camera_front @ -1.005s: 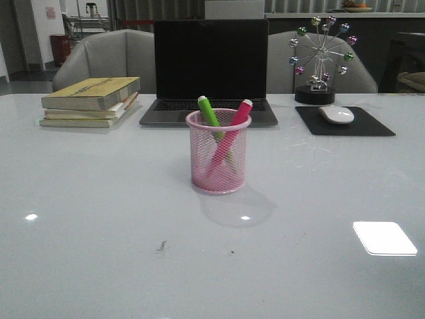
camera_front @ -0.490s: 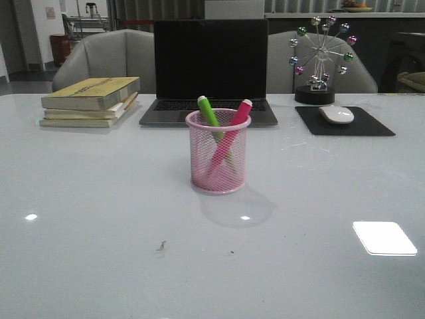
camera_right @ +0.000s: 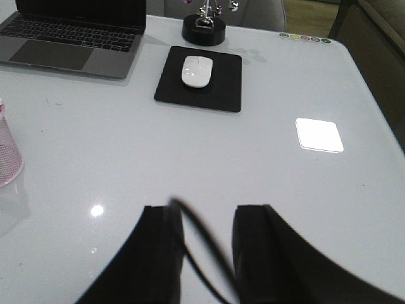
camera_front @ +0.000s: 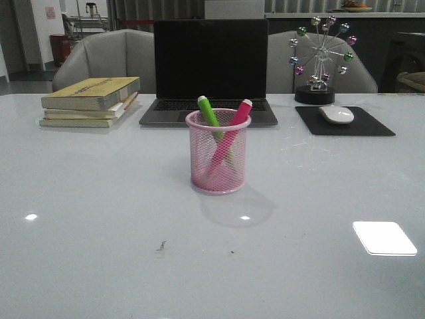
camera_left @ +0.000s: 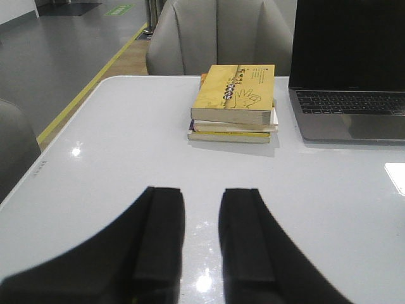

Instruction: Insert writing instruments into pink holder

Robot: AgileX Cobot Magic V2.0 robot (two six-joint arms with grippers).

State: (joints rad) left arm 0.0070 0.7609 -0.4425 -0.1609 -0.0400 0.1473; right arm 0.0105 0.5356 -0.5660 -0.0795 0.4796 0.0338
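Both pens in pink holder (camera_front: pixel 218 153), tools spread, empty.
Green pen (camera_front: pixel 210 114), pink pen (camera_front: pixel 232 126) crossed; laptop (camera_front: pixel 210 70) behind, books (camera_front: pixel 91 101), mouse (camera_front: pixel 337 114) aside; left tool (camera_left: pixel 201 237), right tool (camera_right: pixel 205 244) well apart.

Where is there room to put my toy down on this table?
The table is bare in front of the pink holder, and between the holder and the books. The back is crowded: laptop, mouse pad, mouse, little Ferris wheel.
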